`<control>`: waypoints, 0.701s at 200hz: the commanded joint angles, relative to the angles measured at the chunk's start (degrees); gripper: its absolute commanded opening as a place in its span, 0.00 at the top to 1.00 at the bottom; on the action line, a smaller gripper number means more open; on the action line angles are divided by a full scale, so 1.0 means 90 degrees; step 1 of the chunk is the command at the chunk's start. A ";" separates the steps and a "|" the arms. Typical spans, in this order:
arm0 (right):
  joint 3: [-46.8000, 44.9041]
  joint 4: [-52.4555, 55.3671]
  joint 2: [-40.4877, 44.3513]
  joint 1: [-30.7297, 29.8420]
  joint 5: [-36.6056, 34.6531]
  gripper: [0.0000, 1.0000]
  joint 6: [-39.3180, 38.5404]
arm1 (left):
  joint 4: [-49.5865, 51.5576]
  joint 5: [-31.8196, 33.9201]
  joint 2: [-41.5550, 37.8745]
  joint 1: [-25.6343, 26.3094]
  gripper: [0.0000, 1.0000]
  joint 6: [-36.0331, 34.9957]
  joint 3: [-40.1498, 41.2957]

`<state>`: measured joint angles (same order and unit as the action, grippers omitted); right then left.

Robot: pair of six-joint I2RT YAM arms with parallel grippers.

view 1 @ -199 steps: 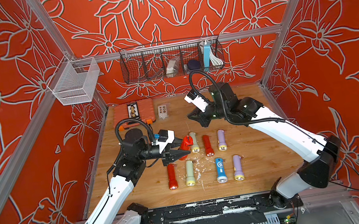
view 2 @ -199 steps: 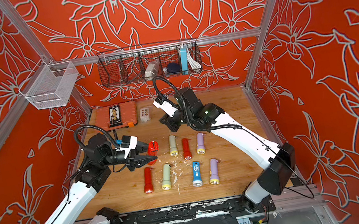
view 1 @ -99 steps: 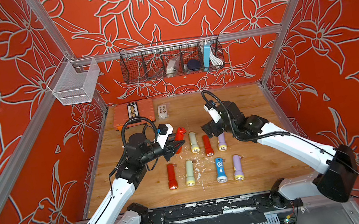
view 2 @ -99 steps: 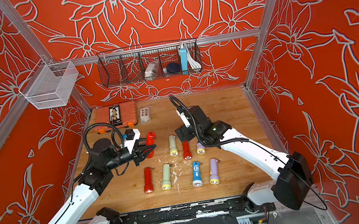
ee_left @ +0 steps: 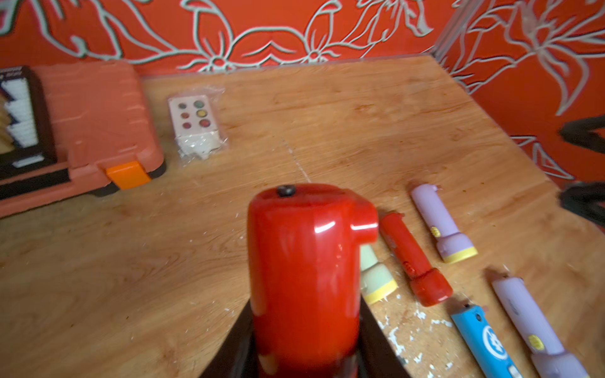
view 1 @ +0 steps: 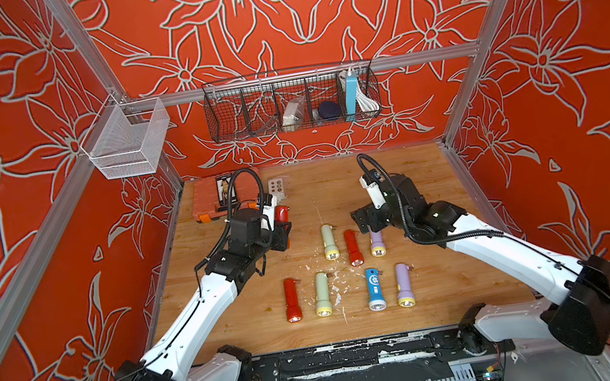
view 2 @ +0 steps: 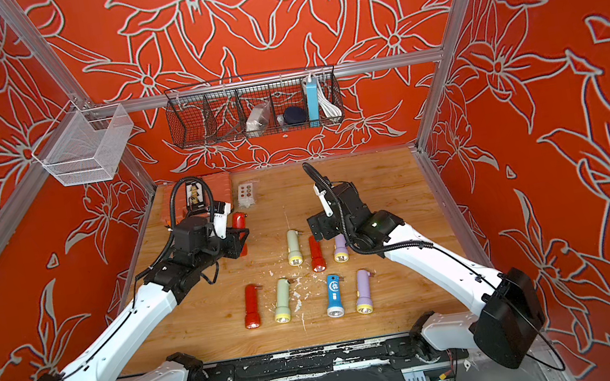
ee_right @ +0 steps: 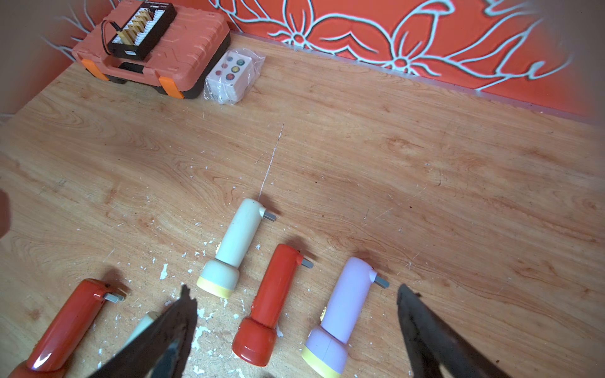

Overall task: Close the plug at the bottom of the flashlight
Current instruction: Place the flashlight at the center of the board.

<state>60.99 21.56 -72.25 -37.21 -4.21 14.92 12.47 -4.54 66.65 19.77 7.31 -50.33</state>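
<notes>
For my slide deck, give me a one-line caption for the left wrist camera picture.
Left fingers grip a red flashlight over the wooden table.

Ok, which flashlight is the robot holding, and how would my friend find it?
Find the orange toolbox in the far left corner of the wooden table; the left pincer is just in front of it. It is shut on a red flashlight, the only one held up, while the other flashlights lie flat in two rows.
</notes>
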 commanded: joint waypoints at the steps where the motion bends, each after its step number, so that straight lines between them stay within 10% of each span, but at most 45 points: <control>1: 0.0184 0.0153 0.0115 0.0010 0.0228 0.02 0.0292 | 0.0469 0.0650 0.0506 -0.0168 1.00 0.0604 -0.0313; 140: -0.0007 0.0128 0.0068 0.0013 0.0488 0.02 0.0469 | 0.1532 -0.0494 0.3811 -0.1198 0.97 0.1241 -0.1573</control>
<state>59.64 22.15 -70.89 -37.21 -0.97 18.17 24.25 -5.30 98.96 10.50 16.69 -62.63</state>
